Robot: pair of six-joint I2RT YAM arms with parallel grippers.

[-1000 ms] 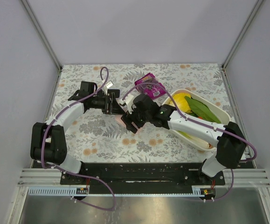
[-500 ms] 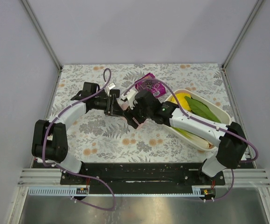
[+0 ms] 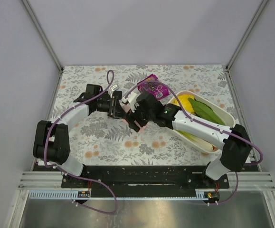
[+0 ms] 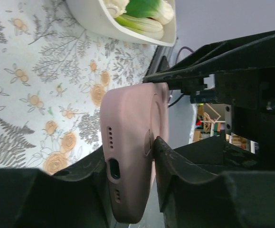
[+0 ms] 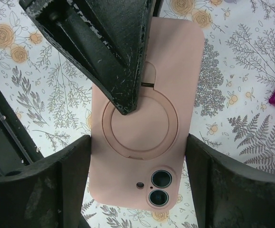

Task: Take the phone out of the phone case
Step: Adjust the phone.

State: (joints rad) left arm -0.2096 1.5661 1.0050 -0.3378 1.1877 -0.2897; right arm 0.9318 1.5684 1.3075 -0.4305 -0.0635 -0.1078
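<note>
Right end effector (image 5: 137,161) clamps phone case (image 5: 175,71) edges; left end effector (image 4: 128,152) pinches its faces.

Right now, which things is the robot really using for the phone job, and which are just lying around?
For the job: pink phone case, the phone inside it (its lenses show), left gripper and right gripper, both clamped on the case.

Just lying about: purple packet, white tub, the greens and yellow vegetable in it.
</note>
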